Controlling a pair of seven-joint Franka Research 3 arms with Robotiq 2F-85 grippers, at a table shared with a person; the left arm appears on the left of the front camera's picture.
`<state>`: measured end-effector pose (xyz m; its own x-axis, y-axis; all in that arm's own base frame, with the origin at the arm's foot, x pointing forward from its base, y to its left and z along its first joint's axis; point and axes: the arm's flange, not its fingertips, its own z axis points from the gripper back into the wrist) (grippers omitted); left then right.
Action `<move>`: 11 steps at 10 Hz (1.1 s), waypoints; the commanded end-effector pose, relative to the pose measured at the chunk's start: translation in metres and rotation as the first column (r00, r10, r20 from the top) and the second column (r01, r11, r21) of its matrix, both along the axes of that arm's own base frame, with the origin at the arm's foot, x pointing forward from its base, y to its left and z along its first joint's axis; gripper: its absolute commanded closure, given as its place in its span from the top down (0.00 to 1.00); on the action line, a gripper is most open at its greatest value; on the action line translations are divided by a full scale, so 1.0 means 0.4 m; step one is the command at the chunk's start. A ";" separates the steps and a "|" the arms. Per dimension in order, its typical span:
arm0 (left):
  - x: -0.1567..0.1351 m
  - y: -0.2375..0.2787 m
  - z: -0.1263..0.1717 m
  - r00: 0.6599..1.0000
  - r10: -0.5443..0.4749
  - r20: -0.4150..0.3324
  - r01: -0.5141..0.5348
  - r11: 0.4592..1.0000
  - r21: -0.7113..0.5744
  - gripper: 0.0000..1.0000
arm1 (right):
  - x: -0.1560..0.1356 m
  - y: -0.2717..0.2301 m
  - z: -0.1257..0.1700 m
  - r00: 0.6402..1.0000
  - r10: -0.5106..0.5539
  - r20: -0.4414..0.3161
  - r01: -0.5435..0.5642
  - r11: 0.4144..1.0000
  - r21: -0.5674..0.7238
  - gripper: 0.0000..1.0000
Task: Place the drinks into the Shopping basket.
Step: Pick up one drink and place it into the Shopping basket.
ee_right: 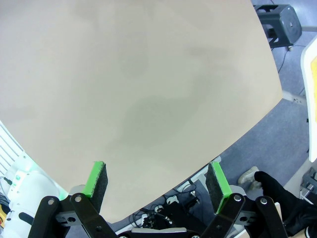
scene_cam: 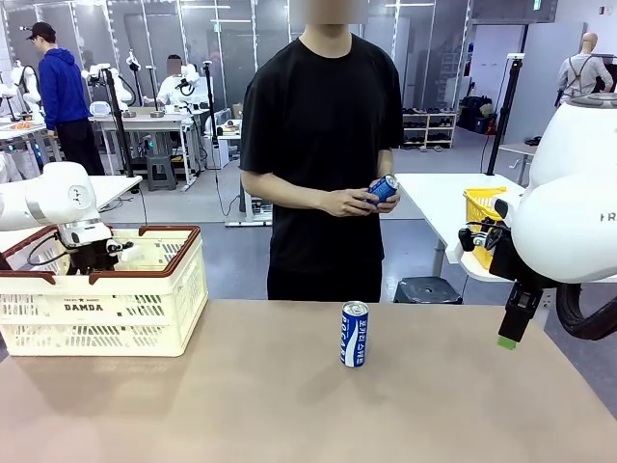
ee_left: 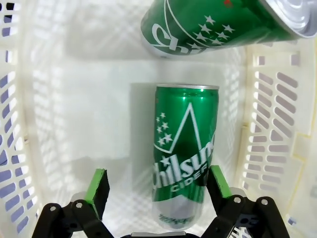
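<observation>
Left hand (ee_left: pixel 157 182) is spread open inside the Shopping basket (scene_cam: pixel 145 309), with a green can (ee_left: pixel 185 148) lying flat on the basket floor. Withdraw vertically, clear of the rim. Right hand (ee_right: pixel 157 181) hangs open above the desk (scene_cam: pixel 241 405). A blue can (scene_cam: pixel 355 334) stands upright mid-desk.

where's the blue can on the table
In the front view the slim blue metal can stands upright centrally on the tan table, right of the cream slotted plastic basket.

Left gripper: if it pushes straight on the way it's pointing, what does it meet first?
Probably the green can lying on the Shopping basket floor, between the left gripper's open fingers. Depth is hard to judge.
</observation>
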<state>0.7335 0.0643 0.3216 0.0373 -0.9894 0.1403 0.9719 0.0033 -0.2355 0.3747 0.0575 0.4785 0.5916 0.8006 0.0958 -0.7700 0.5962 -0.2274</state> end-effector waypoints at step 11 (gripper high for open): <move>-0.066 -0.028 0.188 0.993 -0.032 0.113 0.034 0.999 -0.013 1.00 | 0.000 -0.002 -0.003 1.000 -0.001 -0.002 0.001 1.000 0.002 1.00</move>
<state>0.7294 0.0574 0.3957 0.0107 -0.9915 0.1296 0.9901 -0.0076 -0.1402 0.3747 0.0575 0.4785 0.5916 0.8006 0.0957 -0.7700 0.5962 -0.2274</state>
